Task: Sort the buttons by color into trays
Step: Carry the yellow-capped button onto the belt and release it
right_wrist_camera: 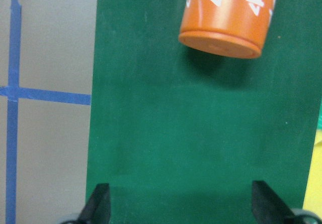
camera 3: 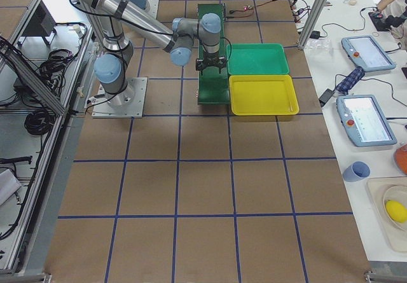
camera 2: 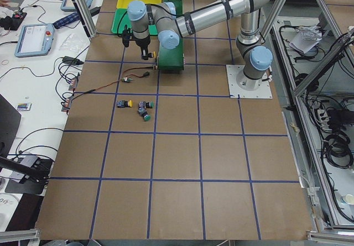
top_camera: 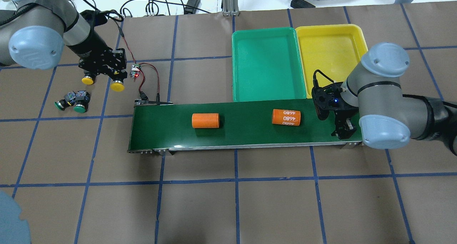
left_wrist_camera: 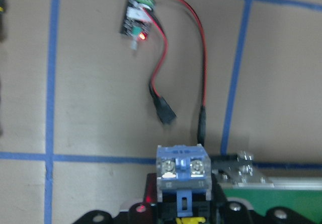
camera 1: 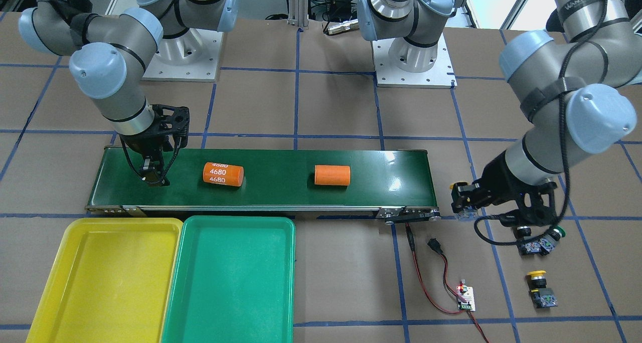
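- Progress: nothing is sorted. The yellow tray [camera 1: 108, 288] and the green tray [camera 1: 230, 288] both hold nothing; they sit side by side, touching, just beside the conveyor belt [camera 1: 386, 177].
- Step in hand, as judged: the first button is in transit towards the belt end.
- Left claw [camera 1: 464, 202]: clenched on one yellow button [left_wrist_camera: 182, 169]. The wrist view shows its blue contact block gripped between the jaws, above the tabletop [camera 1: 331, 107] near the belt's end. Its yellow cap shows in the front view.
- Right claw [camera 1: 153, 176]: released and empty, fingers spread above the belt at the end nearest the trays.
- Second yellow button [camera 1: 540, 285]: lying loose on the tabletop, well apart from the trays.
- Green buttons [top_camera: 80, 108]: two, lying close together on the tabletop near the left claw, untouched.
- Left to do: all four buttons, two for each tray.
- Count of task items: four buttons (two yellow, two green) and two trays.
- Count of other items: two orange cylinders [camera 1: 223, 174] on the belt, one marked 4680; one belt; and one small circuit board [camera 1: 465, 297] with a lit red light and red-black leads.
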### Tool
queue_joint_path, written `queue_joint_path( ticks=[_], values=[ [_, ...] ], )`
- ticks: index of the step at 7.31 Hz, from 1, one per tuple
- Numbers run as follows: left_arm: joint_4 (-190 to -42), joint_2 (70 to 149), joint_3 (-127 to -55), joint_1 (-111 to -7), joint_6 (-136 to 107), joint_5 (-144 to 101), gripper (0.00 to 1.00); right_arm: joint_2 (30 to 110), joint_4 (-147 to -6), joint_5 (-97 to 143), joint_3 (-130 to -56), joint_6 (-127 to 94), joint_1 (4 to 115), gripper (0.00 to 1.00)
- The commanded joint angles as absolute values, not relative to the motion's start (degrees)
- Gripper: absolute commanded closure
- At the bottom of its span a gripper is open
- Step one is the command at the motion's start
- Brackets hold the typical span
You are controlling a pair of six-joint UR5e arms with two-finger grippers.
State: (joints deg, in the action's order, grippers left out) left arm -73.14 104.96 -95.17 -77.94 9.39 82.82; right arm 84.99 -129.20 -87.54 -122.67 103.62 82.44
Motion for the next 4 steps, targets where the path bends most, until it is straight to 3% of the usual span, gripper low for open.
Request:
queue_joint_path(
  ticks=[1,4],
  values=[
    [-73.21,101.61,-102.89,-79.10,15.62,82.27,1.00,84.99,-129.20,-87.54,-122.70,103.62,82.44,0.00],
    [-69.35,102.38,-107.40,-79.01,17.32,82.44,1.00,84.99,-129.20,-87.54,-122.78,103.62,82.44,0.00]
  ],
)
